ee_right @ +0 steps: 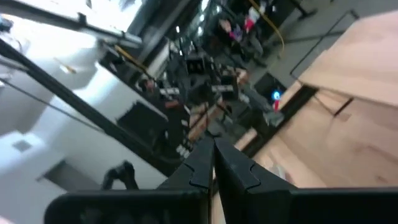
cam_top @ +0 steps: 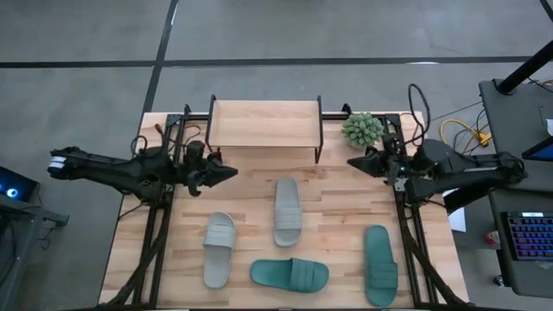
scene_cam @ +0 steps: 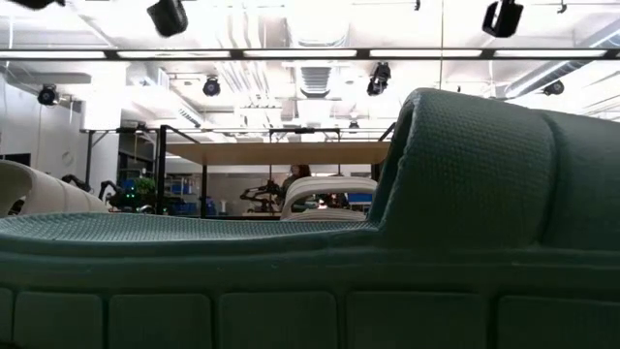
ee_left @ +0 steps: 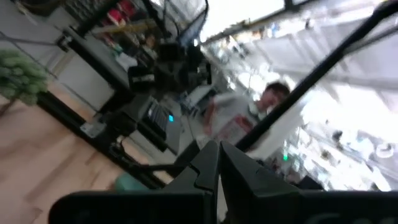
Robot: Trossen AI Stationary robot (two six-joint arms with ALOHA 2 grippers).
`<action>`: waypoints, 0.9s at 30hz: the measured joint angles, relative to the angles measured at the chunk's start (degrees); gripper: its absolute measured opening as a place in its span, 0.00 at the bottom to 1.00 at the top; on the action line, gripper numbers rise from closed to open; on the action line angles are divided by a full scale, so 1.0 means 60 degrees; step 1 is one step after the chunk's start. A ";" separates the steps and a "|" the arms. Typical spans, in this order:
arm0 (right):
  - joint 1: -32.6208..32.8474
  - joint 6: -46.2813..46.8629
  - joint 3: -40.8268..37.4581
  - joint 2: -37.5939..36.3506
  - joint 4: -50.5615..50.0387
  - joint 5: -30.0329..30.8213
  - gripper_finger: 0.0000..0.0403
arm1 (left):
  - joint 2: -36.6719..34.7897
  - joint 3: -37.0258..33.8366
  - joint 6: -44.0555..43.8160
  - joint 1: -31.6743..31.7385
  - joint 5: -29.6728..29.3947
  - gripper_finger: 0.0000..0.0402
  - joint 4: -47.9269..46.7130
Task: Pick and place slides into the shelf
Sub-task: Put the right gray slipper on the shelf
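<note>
Left end effector [cam_top: 232,173] and right end effector [cam_top: 352,161], both pinched together, hover beside the shelf [cam_top: 264,123] at the worktop's [cam_top: 337,212] back edge; slides [cam_top: 288,211] lie toward the front edge

floor [cam_top: 86,34]: grey, dark seams | ceiling lights [scene_cam: 310,53]: lit | keyboard [cam_top: 529,235]: right

Both arms are raised at the table's sides, left pincer [cam_top: 232,173] and right pincer [cam_top: 352,161] closed, pointing inward.
</note>
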 joint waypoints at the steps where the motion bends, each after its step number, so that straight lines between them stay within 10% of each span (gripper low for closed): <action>1: 0.0000 0.0000 0.0164 0.0178 -0.0109 -0.0149 0.02 | 0.0159 0.0240 0.0119 -0.0004 0.0140 0.00 -0.0223; 27: 0.1052 -0.0179 0.2530 0.2443 -0.2058 -0.0770 0.02 | 0.2039 0.4836 0.1759 -0.0458 0.1261 0.00 -0.4653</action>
